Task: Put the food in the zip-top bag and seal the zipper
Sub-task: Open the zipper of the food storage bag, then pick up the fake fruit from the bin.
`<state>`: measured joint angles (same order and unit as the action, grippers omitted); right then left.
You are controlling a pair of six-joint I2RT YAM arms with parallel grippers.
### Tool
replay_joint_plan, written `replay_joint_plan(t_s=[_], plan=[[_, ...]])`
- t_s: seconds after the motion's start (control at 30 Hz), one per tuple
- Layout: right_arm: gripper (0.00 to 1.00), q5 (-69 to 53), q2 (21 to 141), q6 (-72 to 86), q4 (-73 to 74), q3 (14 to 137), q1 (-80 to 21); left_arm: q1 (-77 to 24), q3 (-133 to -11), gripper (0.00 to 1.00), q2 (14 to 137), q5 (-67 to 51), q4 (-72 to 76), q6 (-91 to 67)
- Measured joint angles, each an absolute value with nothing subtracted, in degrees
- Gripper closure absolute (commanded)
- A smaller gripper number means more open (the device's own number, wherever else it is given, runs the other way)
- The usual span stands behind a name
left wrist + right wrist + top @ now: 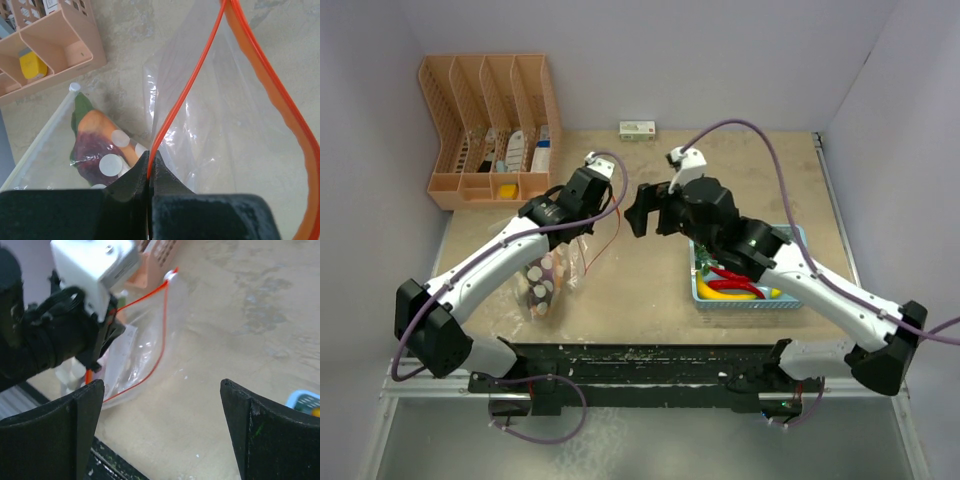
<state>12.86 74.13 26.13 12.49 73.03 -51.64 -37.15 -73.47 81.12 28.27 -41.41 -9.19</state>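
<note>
We see the left gripper (pixel 150 167) clamped on the zipper (pixel 186 92) of the zip-top bag (pixel 552 278), which sags at 8 o'clock from the table's middle with no food inside. The right gripper (pixel 160 387) gapes wide and empty, facing the bag's mouth. Food lies in the blue basket (pixel 745 304) at 4 o'clock. An orange organizer (pixel 490 130) stands at 10 and a small box (pixel 637 130) at 12.

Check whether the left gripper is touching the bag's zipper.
Touching. The left wrist view shows the left gripper shut on the zipper, no gap between them.

no legible text, markings too small
</note>
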Motion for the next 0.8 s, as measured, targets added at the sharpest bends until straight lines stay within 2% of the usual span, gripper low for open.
replay_joint_plan(t_s=[0.13,0.37,0.53,0.8], plan=[[0.00,20.64,71.05,31.64,19.33,74.85,-48.88,-37.15,-73.25,1.00,81.12,27.16,-39.94,-9.19],[0.00,27.79,67.16,42.35,33.95,65.98,-32.23,-37.15,-73.03,1.00,81.12,25.41,-37.98,-9.19],[0.00,25.67,65.73,45.50,37.71,61.91,-25.65,-37.15,-71.96,1.00,81.06,24.56,-37.34,-8.95],[0.00,15.18,72.20,46.78,32.91,55.40,-11.22,-37.15,-71.24,1.00,79.55,23.79,-36.71,-8.36]])
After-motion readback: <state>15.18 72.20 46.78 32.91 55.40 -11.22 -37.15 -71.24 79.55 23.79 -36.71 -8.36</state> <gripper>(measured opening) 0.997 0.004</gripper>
